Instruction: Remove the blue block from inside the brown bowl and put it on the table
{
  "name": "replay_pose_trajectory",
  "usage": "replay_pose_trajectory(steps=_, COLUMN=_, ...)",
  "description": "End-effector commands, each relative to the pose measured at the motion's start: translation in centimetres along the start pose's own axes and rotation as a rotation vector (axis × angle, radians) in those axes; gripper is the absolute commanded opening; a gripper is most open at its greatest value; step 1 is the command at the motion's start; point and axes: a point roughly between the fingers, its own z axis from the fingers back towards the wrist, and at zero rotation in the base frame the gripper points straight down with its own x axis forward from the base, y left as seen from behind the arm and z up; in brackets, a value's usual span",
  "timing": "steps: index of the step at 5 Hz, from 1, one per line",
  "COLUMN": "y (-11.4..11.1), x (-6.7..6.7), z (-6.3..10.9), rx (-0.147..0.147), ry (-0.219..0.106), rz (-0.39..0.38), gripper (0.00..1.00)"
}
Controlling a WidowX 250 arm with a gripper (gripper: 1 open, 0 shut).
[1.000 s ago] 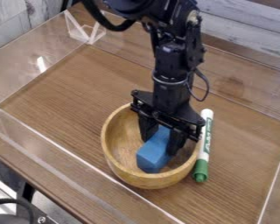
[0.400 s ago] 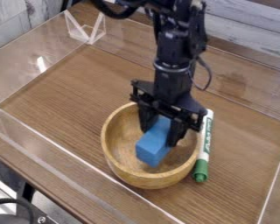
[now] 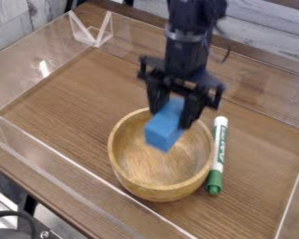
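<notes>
1. Step in hand: lift-out. The blue block [image 3: 167, 128] appears raised off the floor of the brown bowl [image 3: 157, 175], and shows over the far part of the bowl, near the middle of the frame.
2. Fingers: the black gripper [image 3: 170, 108] is closed on the block, which hangs tilted beneath it. The exact contact faces are hidden by the dark fingers.
3. Clearance: whether the block's lower end is fully above the rim cannot be told from this angle.
4. Next move, as judged: keep the grip, raise until the block clears the rim, carry it sideways to the table [image 3: 59, 101] – the wood surface at left of the frame would serve – then lower and release.
5. Risk, as judged: a low sideways carry could catch the rim and drag the bowl, or twist the block loose. The green-and-white marker [image 3: 217, 157], just right of the bowl, makes that side a poorer choice.
6. Count: blue block – one; brown bowl – one; marker – one; gripper – one; table – one.
</notes>
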Motion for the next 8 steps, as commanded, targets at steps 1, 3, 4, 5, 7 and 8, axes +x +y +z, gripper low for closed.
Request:
replay_pose_trajectory(steps=1, y=1.1, x=1.0, z=4.4, rx=0.003, ry=-0.088, rz=0.029, gripper=0.00)
replay_pose_trajectory(steps=3, y=4.5, x=0.7, z=8.6, rx=0.008, ry=-0.145, rz=0.097, gripper=0.00)
replay_pose_trajectory(steps=4, y=3.3, x=1.1, z=6.9, rx=0.016, ry=-0.162, rz=0.082, gripper=0.00)
replay_pose_trajectory(steps=5, y=3.0, x=2.0, z=5.2, rx=0.020, ry=-0.186, rz=0.070, gripper=0.00)
replay_pose_trajectory(steps=7, y=2.7, x=3.3, z=4.2, rx=0.013, ry=-0.217, rz=0.082, gripper=0.00)
replay_pose_trajectory(steps=8, y=2.6, x=3.7, z=3.8, rx=0.009, ry=-0.229, rz=0.086, gripper=0.00)
